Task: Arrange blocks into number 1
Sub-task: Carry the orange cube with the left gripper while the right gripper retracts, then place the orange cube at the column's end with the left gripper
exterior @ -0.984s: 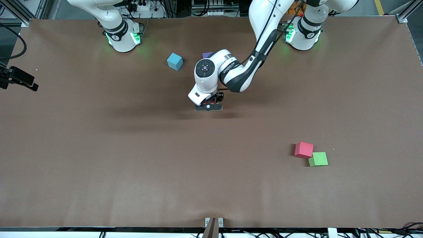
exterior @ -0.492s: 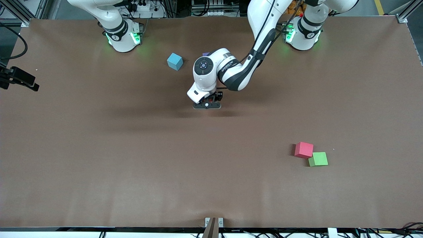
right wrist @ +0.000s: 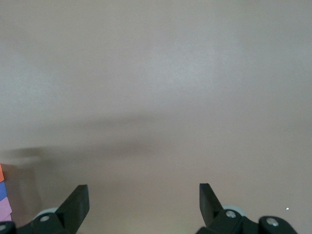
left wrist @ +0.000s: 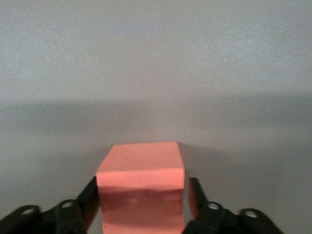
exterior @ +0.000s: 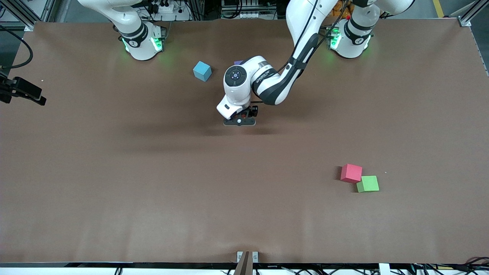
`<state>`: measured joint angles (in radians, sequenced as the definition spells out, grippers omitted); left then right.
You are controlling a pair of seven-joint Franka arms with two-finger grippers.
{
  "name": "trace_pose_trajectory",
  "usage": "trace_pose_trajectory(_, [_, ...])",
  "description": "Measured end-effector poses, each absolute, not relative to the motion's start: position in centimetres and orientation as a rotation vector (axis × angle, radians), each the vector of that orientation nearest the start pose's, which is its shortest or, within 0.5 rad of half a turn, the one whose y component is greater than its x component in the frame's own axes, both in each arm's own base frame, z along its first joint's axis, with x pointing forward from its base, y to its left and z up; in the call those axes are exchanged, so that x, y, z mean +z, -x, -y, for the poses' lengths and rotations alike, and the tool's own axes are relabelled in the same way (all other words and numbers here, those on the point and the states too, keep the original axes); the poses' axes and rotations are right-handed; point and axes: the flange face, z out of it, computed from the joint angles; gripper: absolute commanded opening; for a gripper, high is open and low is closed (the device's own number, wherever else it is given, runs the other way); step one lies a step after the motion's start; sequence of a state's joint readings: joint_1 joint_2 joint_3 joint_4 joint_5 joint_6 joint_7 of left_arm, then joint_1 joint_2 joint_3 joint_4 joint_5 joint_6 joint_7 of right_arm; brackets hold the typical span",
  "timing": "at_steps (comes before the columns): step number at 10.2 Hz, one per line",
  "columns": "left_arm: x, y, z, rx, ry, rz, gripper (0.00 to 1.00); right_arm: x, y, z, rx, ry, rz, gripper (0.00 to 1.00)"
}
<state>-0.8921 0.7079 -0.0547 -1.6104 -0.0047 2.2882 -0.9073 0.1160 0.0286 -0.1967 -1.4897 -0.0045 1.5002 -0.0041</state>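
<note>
An orange-red block (left wrist: 141, 168) rests on the table between the fingers of my left gripper (left wrist: 144, 184). The jaws stand open, and a narrow gap shows beside one finger (left wrist: 195, 195). From the front, the left gripper (exterior: 240, 121) is low over the middle of the table and hides that block. A corner of a purple block (exterior: 239, 62) peeks out from under the left arm; three other blocks are in plain view. My right gripper (right wrist: 144, 187) hangs open over bare table, with thin slivers of an orange (right wrist: 1, 173), a purple (right wrist: 2, 190) and a pink block (right wrist: 4, 209) at the edge of its view.
A light blue cube (exterior: 202, 71) sits near the robots' bases, beside the left arm's wrist. A crimson cube (exterior: 351, 172) and a green cube (exterior: 368, 183) touch each other toward the left arm's end, nearer the front camera. My black gripper (exterior: 23, 91) juts in at the right arm's end.
The left gripper's jaws have parted from the orange-red block. The left hand shifted slightly toward the robots' bases early on, then held still. The cubes have not moved.
</note>
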Motion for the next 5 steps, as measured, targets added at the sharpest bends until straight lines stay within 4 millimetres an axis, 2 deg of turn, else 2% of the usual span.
trace_pose_trajectory(2, [22.3,-41.3,56.2,0.043,3.17,-0.001,1.0,64.1,-55.5,4.3,0.028,3.148,-0.119,1.0])
trace_pose_trajectory(3, [24.4,-41.8,56.5,0.007,3.199,0.043,1.0,64.1,-55.5,4.3,0.029,3.149,-0.118,1.0])
trace_pose_trajectory(5, [30.9,-43.6,56.0,-0.086,3.263,0.115,1.0,64.0,-55.5,4.2,0.03,3.149,-0.117,1.0])
